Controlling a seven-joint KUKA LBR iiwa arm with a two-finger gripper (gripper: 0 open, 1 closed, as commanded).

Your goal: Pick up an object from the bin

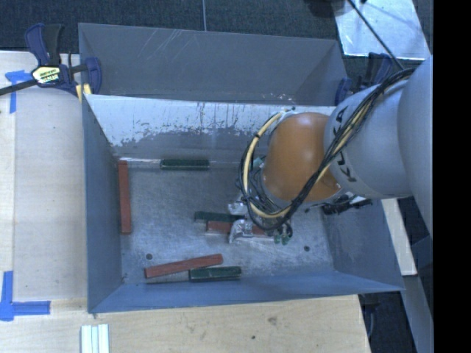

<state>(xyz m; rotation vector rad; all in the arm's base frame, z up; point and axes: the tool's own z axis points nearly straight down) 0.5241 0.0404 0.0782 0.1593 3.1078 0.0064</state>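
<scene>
My gripper (239,223) is low over the middle of the bin floor, mostly hidden under the arm's orange cover. Its metal tip is right at the right end of a short dark green bar (212,217), and a small reddish-brown piece (217,228) lies tight against that bar on its near side. Both reach under the gripper, so their right ends are hidden. I see nothing lifted off the floor.
A long reddish-brown bar (125,197) lies along the left wall. A dark green bar (185,164) rests by the back wall. At the front lie a reddish-brown bar (183,266) and a dark green bar (215,273) side by side. The arm covers the bin's right part.
</scene>
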